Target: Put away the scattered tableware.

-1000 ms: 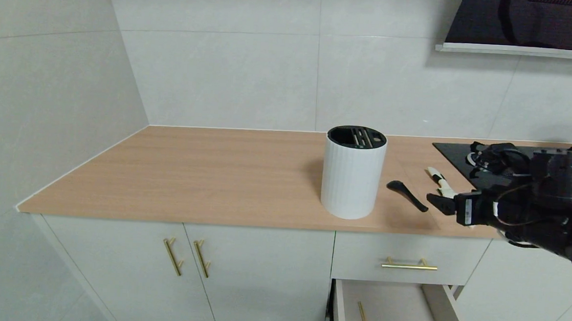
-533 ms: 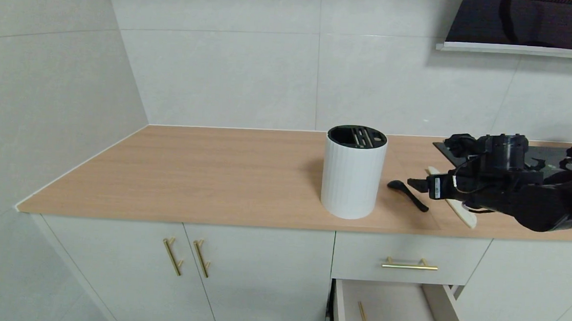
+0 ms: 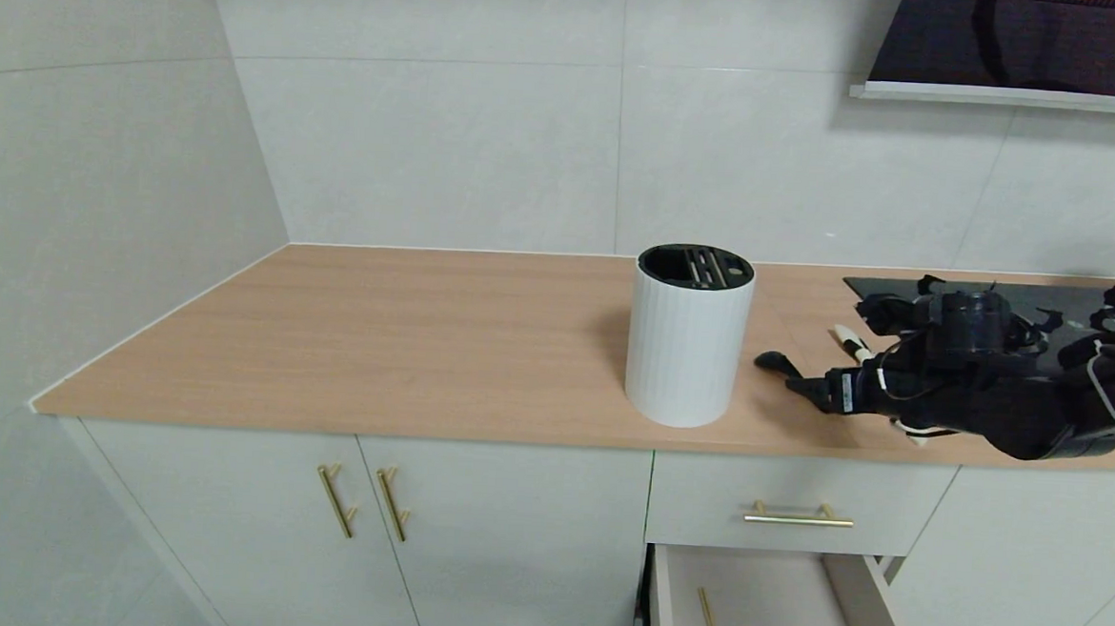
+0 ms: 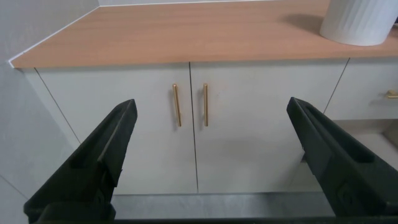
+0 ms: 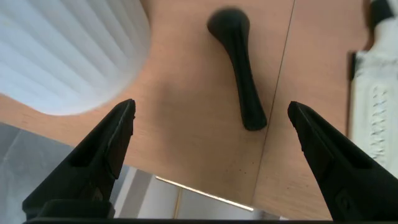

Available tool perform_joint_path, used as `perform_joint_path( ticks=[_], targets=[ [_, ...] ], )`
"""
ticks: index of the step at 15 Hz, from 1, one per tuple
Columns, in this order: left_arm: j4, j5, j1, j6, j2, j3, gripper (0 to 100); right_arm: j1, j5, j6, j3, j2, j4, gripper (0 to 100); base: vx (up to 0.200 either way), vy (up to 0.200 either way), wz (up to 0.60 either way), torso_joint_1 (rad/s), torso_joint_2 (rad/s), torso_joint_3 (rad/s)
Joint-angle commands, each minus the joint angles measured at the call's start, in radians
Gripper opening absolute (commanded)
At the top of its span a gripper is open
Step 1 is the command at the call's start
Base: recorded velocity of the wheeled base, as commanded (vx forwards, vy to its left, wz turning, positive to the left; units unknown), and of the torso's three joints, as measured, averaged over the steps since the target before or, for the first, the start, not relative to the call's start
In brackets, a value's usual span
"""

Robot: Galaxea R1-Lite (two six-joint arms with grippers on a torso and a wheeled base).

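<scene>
**A:** What is closest in?

**B:** The open drawer [image 3: 753, 590] below the counter [image 3: 422, 344]. To its left are the cupboard doors [image 4: 193, 143]. The left end effector [image 4: 211, 102] faces them from low down, its fingers wide apart and holding nothing.

**A:** And up on the counter?

**B:** The right end effector [image 3: 809, 390] sits low over the front strip with its fingers [image 5: 99, 162] spread wide and empty. The black spoon [image 5: 239, 74] lies flat just ahead, in line with the gap. Its handle end is nearer and its bowl end farther. I cannot tell whether a fingertip touches it.

**A:** So which step is this?

**B:** I'd say the approach to a first pickup. It is lined up on the spoon but not closed on it.

**A:** What does the next move call for?

**B:** Probably easing forward until the fingers straddle the thin handle, then closing across it. The spoon lies flat, so the tips would have to come right down to the wood.

**A:** Then where would it go?

**B:** Likely the white holder [image 3: 688, 334], which stands upright just left of the spoon with a slotted top. To the right of the spoon a white utensil [image 3: 852, 345] lies beside the cooktop [image 3: 988, 295], waiting its turn.
</scene>
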Motion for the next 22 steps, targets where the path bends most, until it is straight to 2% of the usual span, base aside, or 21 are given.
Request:
perform_joint_path(
  ticks=[1,4,21,22],
  targets=[
    [0.0,0.0,0.0,0.0,0.0,0.0,100,0.001,-0.002,0.0,-0.002,0.065,-0.056,100,0.0,0.0,0.0,0.0,0.0,0.0],
    [0.0,0.0,0.0,0.0,0.0,0.0,100,0.001,-0.078,-0.004,-0.028,0.165,-0.174,100,0.0,0.0,0.0,0.0,0.0,0.0],
    [0.0,0.0,0.0,0.0,0.0,0.0,100,-0.003,-0.09,-0.01,-0.062,0.197,-0.177,100,0.0,0.0,0.0,0.0,0.0,0.0],
    [0.0,0.0,0.0,0.0,0.0,0.0,100,-0.003,-0.09,-0.01,-0.062,0.199,-0.177,0,0.0,0.0,0.0,0.0,0.0,0.0]
  ],
)
